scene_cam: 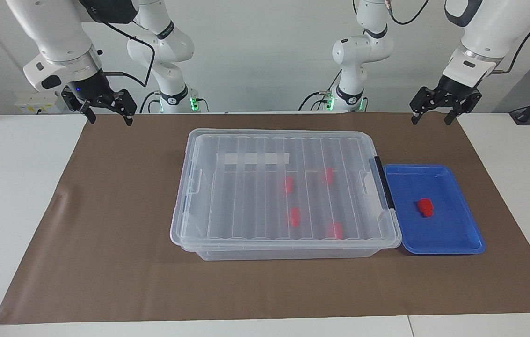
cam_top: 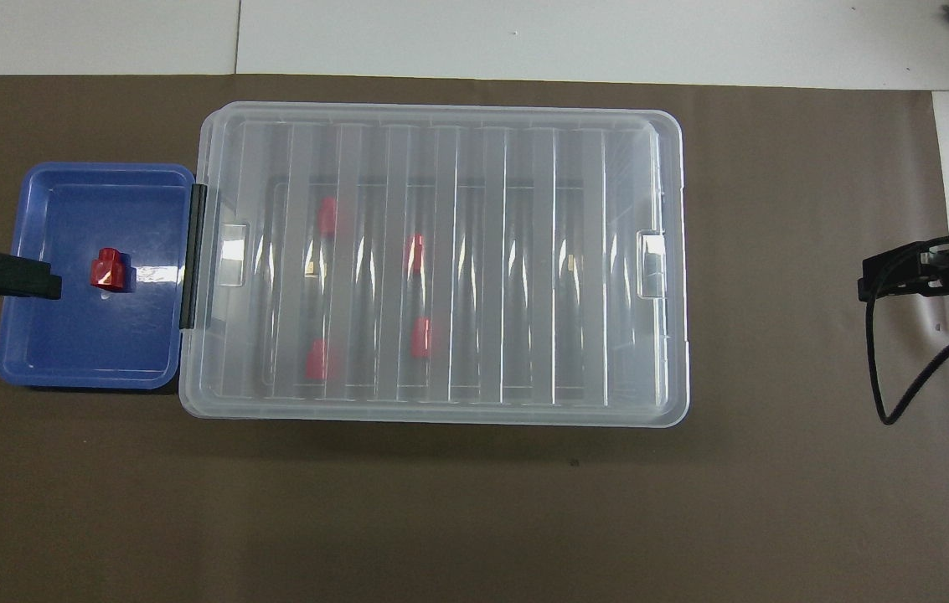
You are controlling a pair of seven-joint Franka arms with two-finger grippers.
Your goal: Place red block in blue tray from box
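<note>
The box [scene_cam: 283,252] stands in the middle of the brown mat with its ribbed clear lid on. Several red blocks [scene_cam: 295,216] lie inside it, seen through the lid, also in the overhead view [cam_top: 420,337]. The blue tray [scene_cam: 452,236] sits against the box's black-latch end, toward the left arm's end of the table. One red block [scene_cam: 425,207] lies in the tray, and shows in the overhead view [cam_top: 109,270]. My left gripper [scene_cam: 431,119] is open and empty, up in the air. My right gripper [scene_cam: 110,120] is open and empty, raised at its own end.
A brown mat [scene_cam: 105,243] covers the middle of the white table [scene_cam: 17,210]. In the overhead view the box [cam_top: 440,113] and tray [cam_top: 64,356] lie side by side. A black cable [cam_top: 880,360] hangs from the right arm.
</note>
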